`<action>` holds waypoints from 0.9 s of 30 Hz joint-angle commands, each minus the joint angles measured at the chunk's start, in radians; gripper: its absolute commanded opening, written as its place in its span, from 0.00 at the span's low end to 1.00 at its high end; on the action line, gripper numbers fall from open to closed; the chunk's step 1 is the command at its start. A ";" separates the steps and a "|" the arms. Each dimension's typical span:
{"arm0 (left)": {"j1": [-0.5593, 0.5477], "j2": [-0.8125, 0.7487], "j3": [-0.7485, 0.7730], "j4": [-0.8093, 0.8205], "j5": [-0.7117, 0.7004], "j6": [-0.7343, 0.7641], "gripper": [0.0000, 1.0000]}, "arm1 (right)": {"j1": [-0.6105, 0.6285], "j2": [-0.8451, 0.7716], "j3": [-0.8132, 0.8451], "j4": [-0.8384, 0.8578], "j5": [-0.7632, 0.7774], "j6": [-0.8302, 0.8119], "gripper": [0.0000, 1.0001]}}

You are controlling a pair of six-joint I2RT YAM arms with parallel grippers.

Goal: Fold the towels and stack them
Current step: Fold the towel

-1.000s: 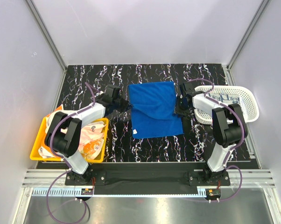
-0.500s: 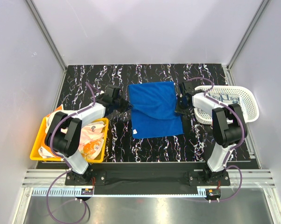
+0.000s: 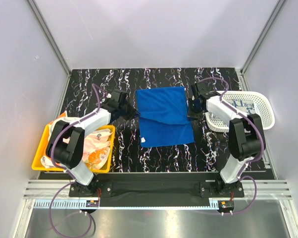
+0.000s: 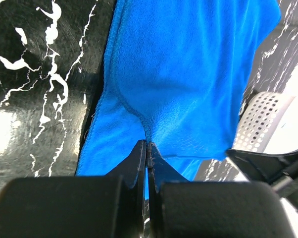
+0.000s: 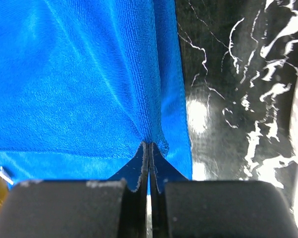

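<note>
Both clenched: left gripper (image 4: 147, 151) pinches a pleat in one side hem of the blue towel (image 4: 188, 74), and right gripper (image 5: 149, 151) clamps the opposite hem. The cloth spreads ahead of each and spans between them, one layer draped over another lying flat on the marbled table (image 4: 35, 99). The opposed pinches probably keep the fold square. Just outboard of right gripper sits the white basket (image 3: 268, 111). Behind left gripper, the yellow bin (image 3: 37, 163) holds more towels (image 3: 97, 144).
</note>
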 commanded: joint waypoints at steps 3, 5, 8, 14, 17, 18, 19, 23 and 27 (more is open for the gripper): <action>-0.002 -0.067 0.048 -0.064 0.028 0.122 0.00 | 0.018 -0.094 0.050 -0.089 0.058 -0.058 0.00; -0.003 -0.080 0.032 -0.075 0.034 0.137 0.00 | 0.019 -0.108 0.044 -0.101 0.060 -0.065 0.00; -0.005 -0.094 0.016 -0.089 0.045 0.157 0.00 | 0.018 -0.122 0.029 -0.104 0.058 -0.072 0.00; -0.033 -0.107 0.017 -0.135 0.039 0.194 0.00 | 0.019 -0.131 0.011 -0.121 0.063 -0.092 0.00; -0.039 -0.113 0.017 -0.148 0.031 0.204 0.00 | 0.019 -0.143 0.003 -0.118 0.064 -0.091 0.00; -0.040 -0.114 0.020 -0.153 0.029 0.206 0.00 | 0.019 -0.145 0.004 -0.119 0.064 -0.094 0.00; -0.040 -0.117 0.025 -0.155 0.025 0.208 0.00 | 0.019 -0.145 0.015 -0.122 0.064 -0.092 0.00; -0.040 -0.107 0.083 -0.188 0.014 0.218 0.00 | 0.019 -0.124 0.072 -0.150 0.067 -0.104 0.00; -0.020 -0.077 0.198 -0.199 -0.001 0.224 0.00 | 0.019 -0.055 0.193 -0.196 0.110 -0.117 0.00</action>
